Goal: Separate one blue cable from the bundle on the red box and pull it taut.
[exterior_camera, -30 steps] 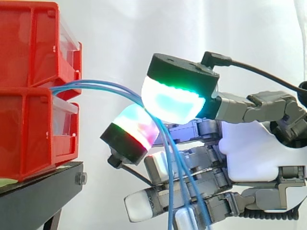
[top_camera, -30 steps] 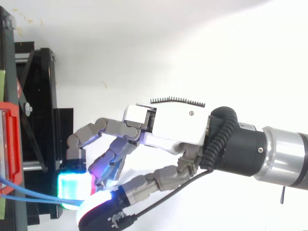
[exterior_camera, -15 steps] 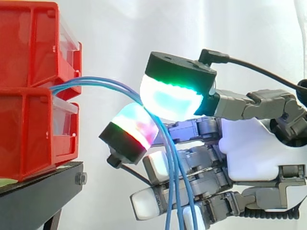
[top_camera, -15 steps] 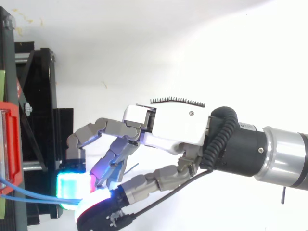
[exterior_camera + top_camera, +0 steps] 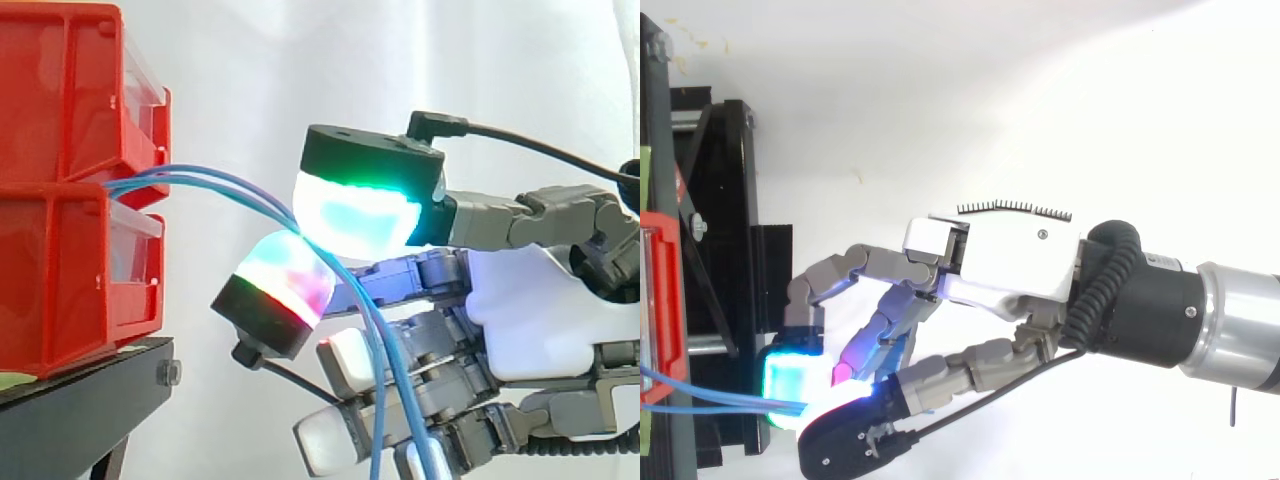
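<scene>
Hand: reached in from the right, with two glowing pads pressed together and pinching the cables between them.
Cables: blue; they came out of the gap between the bins, arched across to the pads, then hung down in front of the lower fingers.
Bins: red, two stacked at the left on the stand.
Stand: black, beneath the bins.
Curtain: white, behind everything.

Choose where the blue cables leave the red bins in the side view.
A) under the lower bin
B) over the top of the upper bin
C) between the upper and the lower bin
C: the cables come out at the seam between the two stacked bins and curve down to the hand, which pinches them.
</scene>
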Tool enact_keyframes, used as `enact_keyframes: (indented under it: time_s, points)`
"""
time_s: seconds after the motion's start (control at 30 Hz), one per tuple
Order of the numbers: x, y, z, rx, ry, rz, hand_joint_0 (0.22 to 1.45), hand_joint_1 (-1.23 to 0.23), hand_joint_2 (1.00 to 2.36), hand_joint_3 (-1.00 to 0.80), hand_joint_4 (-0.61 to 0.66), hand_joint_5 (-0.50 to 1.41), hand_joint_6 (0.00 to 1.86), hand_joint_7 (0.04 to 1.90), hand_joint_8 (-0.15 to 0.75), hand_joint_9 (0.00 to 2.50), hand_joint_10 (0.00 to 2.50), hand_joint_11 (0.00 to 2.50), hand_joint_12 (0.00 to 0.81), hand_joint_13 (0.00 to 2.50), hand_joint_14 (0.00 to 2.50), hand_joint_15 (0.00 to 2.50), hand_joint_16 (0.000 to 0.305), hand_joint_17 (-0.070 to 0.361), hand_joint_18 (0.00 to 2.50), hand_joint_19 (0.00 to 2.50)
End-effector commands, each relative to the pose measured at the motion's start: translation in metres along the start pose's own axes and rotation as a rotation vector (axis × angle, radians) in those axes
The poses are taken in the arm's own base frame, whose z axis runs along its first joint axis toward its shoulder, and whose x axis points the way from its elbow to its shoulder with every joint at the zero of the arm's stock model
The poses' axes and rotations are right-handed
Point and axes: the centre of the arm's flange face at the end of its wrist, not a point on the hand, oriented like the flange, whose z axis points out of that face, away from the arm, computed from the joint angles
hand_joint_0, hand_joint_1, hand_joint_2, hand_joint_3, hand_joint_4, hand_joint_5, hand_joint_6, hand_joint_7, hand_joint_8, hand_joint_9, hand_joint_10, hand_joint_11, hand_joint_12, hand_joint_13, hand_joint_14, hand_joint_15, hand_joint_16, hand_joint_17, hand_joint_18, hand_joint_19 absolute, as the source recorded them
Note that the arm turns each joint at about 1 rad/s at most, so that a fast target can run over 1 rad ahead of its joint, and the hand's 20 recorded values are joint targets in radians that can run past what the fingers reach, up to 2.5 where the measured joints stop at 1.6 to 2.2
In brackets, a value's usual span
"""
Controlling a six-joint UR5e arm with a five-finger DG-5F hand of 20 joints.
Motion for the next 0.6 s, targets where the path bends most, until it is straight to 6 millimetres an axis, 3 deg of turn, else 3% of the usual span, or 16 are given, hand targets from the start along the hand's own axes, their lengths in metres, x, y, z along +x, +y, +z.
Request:
enact_keyframes:
  time_s: [0.0,0.13,0.23,0.27,0.47,0.57]
  points:
    - [0.0,0.0,-0.003,0.024,0.016,-0.008,0.59,-0.53,1.0,-0.17,0.07,-0.1,0.81,1.11,0.378,1.1,0.01,0.59,0.418,0.95,0.01,0.38,0.056,0.127,1.11,0.5]
    - [0.003,0.0,-0.004,0.033,0.04,-0.012,0.59,-0.55,1.01,-0.18,0.09,-0.1,0.78,1.13,0.373,1.08,0.01,0.6,0.409,0.93,0.01,0.38,0.054,0.121,1.08,0.51]
    - [0.004,-0.001,-0.004,0.035,0.044,-0.013,0.58,-0.66,1.01,-0.14,0.13,-0.14,0.82,1.07,0.373,1.04,0.01,0.65,0.402,0.91,0.01,0.39,0.051,0.115,1.06,0.52]
    - [0.003,0.001,-0.004,0.032,0.043,-0.012,0.59,-0.74,1.01,-0.13,0.14,-0.16,0.84,1.03,0.383,1.03,0.01,0.66,0.41,0.92,0.01,0.39,0.052,0.117,1.07,0.51]
    - [0.001,0.014,-0.009,0.036,0.046,-0.011,0.62,-0.8,1.02,-0.14,0.1,-0.18,0.87,1.0,0.352,0.97,0.01,0.72,0.373,0.88,0.01,0.4,0.045,0.101,1.01,0.54]
    - [-0.002,0.023,-0.013,0.051,0.042,-0.019,0.69,-0.9,1.02,-0.13,0.11,-0.2,0.89,0.97,0.331,0.9,0.01,0.74,0.362,0.86,0.01,0.4,0.042,0.094,0.98,0.51]
